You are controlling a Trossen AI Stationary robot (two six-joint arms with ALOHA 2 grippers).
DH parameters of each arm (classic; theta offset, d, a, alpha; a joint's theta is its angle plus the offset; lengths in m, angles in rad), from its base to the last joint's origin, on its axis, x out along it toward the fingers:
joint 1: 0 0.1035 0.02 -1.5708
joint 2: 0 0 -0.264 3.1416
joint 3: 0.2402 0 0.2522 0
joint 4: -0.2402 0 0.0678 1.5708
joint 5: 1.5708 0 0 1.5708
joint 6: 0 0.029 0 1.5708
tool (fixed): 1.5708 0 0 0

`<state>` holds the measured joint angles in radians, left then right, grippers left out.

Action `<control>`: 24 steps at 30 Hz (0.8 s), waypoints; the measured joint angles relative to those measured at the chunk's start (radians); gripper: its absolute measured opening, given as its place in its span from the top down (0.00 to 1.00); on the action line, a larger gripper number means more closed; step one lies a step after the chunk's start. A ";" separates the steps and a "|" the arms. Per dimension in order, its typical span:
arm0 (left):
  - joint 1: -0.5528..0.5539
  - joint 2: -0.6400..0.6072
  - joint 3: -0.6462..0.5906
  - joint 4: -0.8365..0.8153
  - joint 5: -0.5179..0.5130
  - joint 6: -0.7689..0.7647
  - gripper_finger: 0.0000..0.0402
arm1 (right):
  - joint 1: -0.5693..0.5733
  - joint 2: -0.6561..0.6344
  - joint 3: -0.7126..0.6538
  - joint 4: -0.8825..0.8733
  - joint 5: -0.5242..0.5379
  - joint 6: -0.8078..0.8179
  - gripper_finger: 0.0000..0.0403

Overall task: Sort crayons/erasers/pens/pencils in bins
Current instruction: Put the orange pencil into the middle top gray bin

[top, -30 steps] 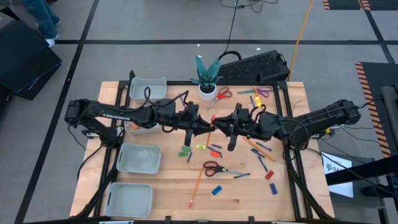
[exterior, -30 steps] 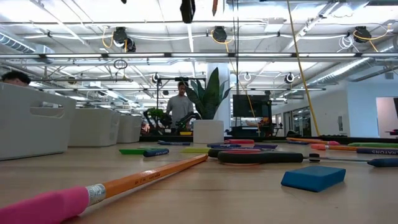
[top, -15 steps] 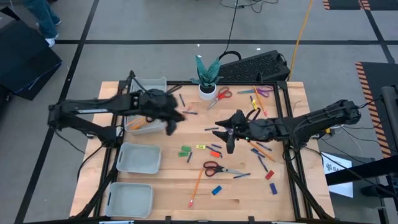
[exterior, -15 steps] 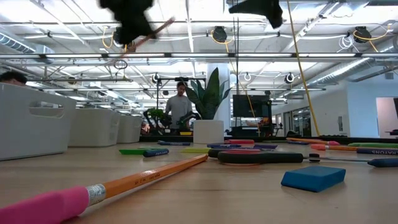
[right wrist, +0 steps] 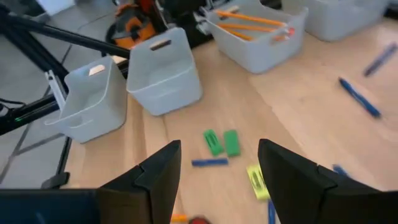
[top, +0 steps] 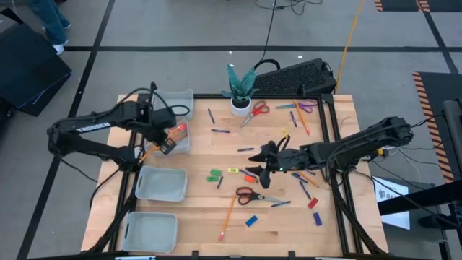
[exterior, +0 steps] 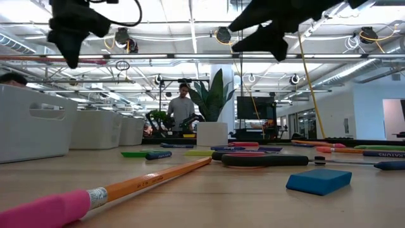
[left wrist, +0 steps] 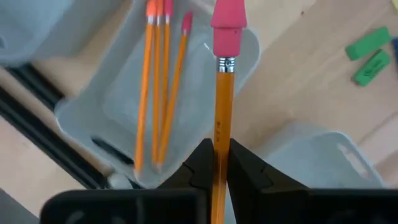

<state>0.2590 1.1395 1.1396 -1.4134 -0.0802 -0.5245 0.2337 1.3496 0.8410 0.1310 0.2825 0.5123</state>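
Presently, a pencil is being held by the left gripper, its fingers closed tight on the orange shaft with the pink eraser end pointing forward, away from the wrist. The gripper is being carried over the bin at the table's left side, second from the far edge, in which four more pencils are already lying. In the left wrist view the held pencil's long axis is running nearly parallel to those pencils, with its eraser end over the bin's far rim, so a release is judged to call for little more than lowering and opening.

The right gripper is being held over the middle of the table, its fingers partly open with nothing between them. Green erasers, a blue pen and a yellow eraser are lying on the wood just ahead of it, and this arm is clearly the nearer to them. Two empty bins are standing along the near left of the table.
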 joint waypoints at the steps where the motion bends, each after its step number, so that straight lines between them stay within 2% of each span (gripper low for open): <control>1: -0.001 0.017 -0.003 0.020 -0.007 0.030 0.92 | 0.002 0.018 0.000 0.031 -0.002 -0.020 0.49; 4: 0.018 0.085 -0.007 0.025 -0.005 0.149 0.92 | 0.015 0.074 0.003 0.124 -0.026 -0.065 0.49; 7: 0.056 0.192 -0.007 0.004 -0.021 0.256 0.92 | 0.039 0.140 0.076 0.111 -0.075 -0.134 0.49; 11: 0.096 0.328 -0.008 -0.006 -0.052 0.360 0.93 | 0.066 0.249 0.275 -0.124 -0.133 -0.290 0.49; 15: 0.101 0.405 -0.008 -0.003 -0.059 0.418 0.92 | 0.065 0.335 0.444 -0.386 -0.196 -0.312 0.50; 19: 0.104 0.438 -0.008 0.007 -0.070 0.438 0.90 | 0.075 0.348 0.477 -0.429 -0.205 -0.307 0.53; 24: 0.137 0.457 -0.023 0.085 -0.068 0.456 0.88 | 0.069 0.349 0.477 -0.475 -0.228 -0.222 0.52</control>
<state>0.3957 1.5967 1.1168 -1.3286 -0.1484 -0.0685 0.3023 1.6988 1.3182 -0.3441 0.0543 0.2907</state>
